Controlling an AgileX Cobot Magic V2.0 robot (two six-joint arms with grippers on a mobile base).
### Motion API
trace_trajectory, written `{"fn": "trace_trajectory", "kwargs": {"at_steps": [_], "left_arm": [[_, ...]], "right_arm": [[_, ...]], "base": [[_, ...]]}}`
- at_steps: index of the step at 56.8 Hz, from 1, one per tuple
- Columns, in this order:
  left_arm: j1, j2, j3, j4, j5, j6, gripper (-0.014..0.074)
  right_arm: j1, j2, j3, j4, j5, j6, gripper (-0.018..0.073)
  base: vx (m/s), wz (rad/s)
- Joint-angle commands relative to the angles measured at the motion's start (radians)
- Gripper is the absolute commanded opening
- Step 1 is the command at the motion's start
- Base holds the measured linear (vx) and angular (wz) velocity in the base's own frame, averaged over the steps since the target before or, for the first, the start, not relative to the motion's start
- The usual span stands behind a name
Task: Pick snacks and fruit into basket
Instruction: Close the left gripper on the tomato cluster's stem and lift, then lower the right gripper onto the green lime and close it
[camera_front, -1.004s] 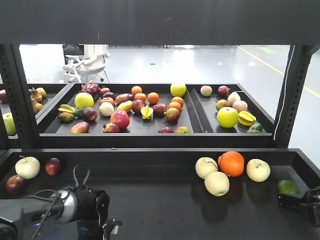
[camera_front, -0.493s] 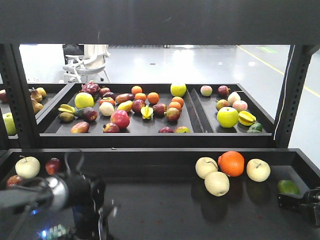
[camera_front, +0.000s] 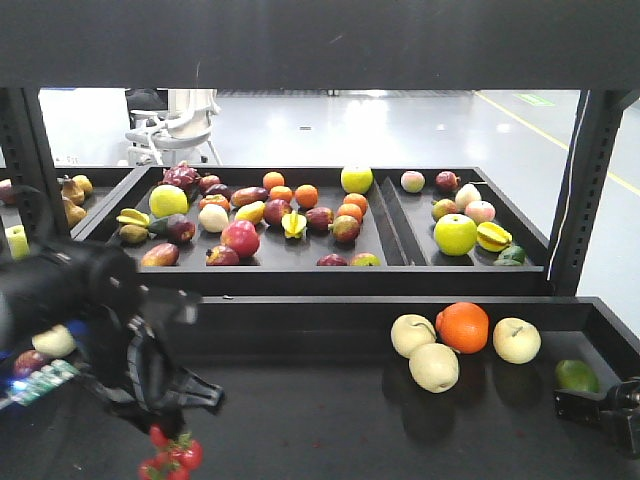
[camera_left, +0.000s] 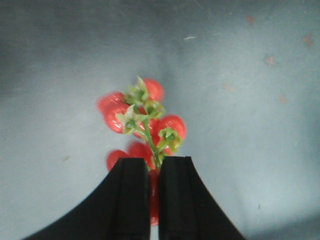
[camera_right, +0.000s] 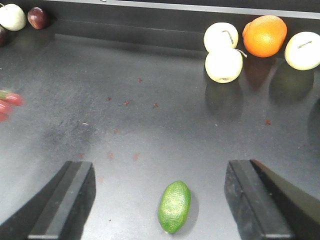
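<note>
My left gripper (camera_left: 154, 162) is shut on the green stem of a bunch of small red tomatoes (camera_left: 142, 117), which hangs above the dark lower tray. The same bunch (camera_front: 172, 455) dangles under the blurred left arm (camera_front: 90, 300) in the front view. My right gripper (camera_right: 160, 167) stands open, well above the tray, with a green lime (camera_right: 174, 206) lying below its fingers, untouched. An orange (camera_front: 463, 326) and three pale apples (camera_front: 433, 366) sit at the tray's back right. The basket and the snacks are out of view.
A pale apple (camera_front: 55, 340) and a red apple (camera_front: 28, 362) lie at the tray's back left. Behind, raised trays (camera_front: 390, 262) hold several mixed fruits. Black shelf posts (camera_front: 590, 190) flank the scene and a dark beam runs overhead.
The left arm has risen and swung left, lifting the tomato bunch off the tray. The right gripper and the lime have not moved.
</note>
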Motion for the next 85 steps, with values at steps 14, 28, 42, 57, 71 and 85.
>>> {"fn": "trace_trajectory", "kwargs": {"at_steps": [14, 28, 42, 57, 71, 85], "left_arm": [[0.117, -0.239, -0.020, -0.003, -0.033, -0.023, -0.0006], [0.137, -0.414, 0.151, -0.007, -0.176, -0.053, -0.0006], [0.137, -0.576, 0.330, -0.004, -0.208, -0.072, -0.0006], [0.137, -0.665, 0.340, -0.003, -0.197, -0.071, -0.0006], [0.137, -0.677, 0.340, -0.001, -0.179, -0.067, -0.0006], [0.137, -0.677, 0.340, -0.002, -0.177, -0.043, -0.0006]], "right_arm": [[-0.002, 0.109, -0.038, -0.038, 0.079, 0.077, 0.0586], [0.005, 0.242, -0.070, -0.051, 0.086, 0.100, 0.0586], [0.230, 0.412, -0.176, -0.349, 0.009, 0.375, 0.0586], [0.385, 0.670, -0.303, -0.647, 0.076, 0.745, 0.0586], [0.395, 0.836, -0.339, -0.651, 0.078, 0.834, 0.0586], [0.395, 0.943, -0.339, -0.656, 0.017, 0.831, 0.0586]], "base": [[0.00, 0.00], [0.00, 0.00], [0.00, 0.00], [0.00, 0.00], [0.00, 0.00], [0.00, 0.00]]}}
